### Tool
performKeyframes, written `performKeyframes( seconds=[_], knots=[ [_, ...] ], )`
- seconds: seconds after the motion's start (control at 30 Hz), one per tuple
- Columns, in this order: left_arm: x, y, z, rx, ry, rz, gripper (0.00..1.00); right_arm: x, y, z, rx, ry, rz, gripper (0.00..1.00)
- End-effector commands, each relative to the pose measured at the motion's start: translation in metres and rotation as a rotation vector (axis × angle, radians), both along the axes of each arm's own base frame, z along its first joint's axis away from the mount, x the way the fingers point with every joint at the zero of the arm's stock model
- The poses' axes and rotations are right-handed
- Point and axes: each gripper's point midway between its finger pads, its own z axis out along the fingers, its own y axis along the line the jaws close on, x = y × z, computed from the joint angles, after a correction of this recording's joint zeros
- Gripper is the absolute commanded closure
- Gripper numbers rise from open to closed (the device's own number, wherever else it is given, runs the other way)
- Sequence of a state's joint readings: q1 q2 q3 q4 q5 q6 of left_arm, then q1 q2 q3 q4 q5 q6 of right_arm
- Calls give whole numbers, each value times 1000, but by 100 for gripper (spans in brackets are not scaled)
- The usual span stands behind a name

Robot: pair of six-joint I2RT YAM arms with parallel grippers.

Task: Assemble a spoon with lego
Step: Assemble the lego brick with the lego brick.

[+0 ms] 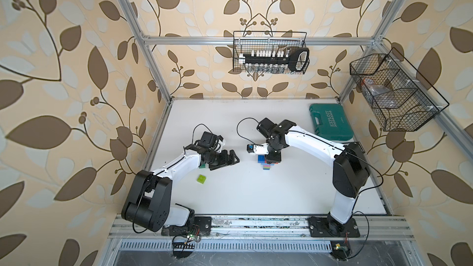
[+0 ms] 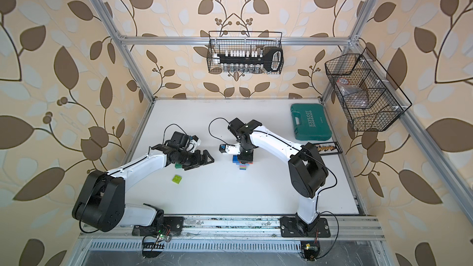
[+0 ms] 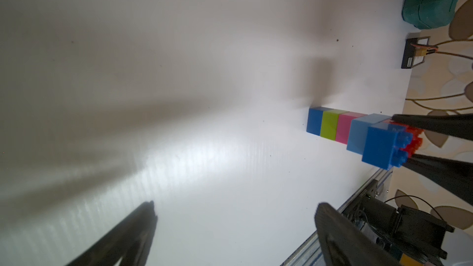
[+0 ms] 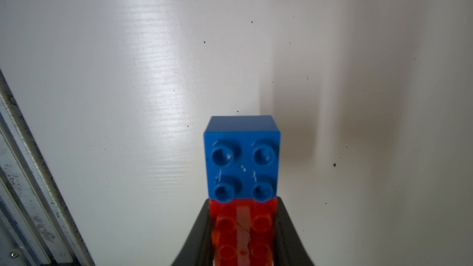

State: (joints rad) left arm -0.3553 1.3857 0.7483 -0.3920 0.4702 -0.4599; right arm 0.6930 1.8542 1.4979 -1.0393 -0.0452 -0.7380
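The right gripper clamps the red brick in the head of the spoon, likely steadying it (stem trailing beyond its fingertips). The left gripper gapes empty, 1 lime brick nearby.

In both top views the right gripper covers most of the wide end of the spoon, and the left gripper hides all but a corner of a green brick. In the right wrist view the red brick is blurred and cut off by the picture's edge.
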Motion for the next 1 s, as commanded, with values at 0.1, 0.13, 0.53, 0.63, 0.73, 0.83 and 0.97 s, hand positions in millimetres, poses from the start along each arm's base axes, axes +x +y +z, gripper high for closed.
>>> performKeyframes(
  seconds=[0.1, 0.13, 0.53, 0.63, 0.73, 0.83, 0.97],
  knots=[
    [1, 1, 7, 13, -38, -14, 1, -13, -3, -15, -39, 68, -21, 95],
    [1, 0, 7, 13, -38, -15, 1, -12, -2, -10, -28, 62, -22, 91],
    [2, 1, 11, 20, -43, -16, 1, 8, 5, 24, 13, -57, -31, 35],
    [4, 3, 15, 31, -48, -14, 1, 15, 8, 35, 33, -96, -45, 25],
    [12, 13, 28, 44, -62, 12, 1, 26, 10, 59, 65, -171, -86, 18],
    [30, 44, 49, 15, -81, 105, 1, 37, 12, 90, 120, -254, -159, 16],
    [64, 107, 87, -14, -122, 291, 1, 31, 28, 121, 219, -290, -229, 14]
  ],
)
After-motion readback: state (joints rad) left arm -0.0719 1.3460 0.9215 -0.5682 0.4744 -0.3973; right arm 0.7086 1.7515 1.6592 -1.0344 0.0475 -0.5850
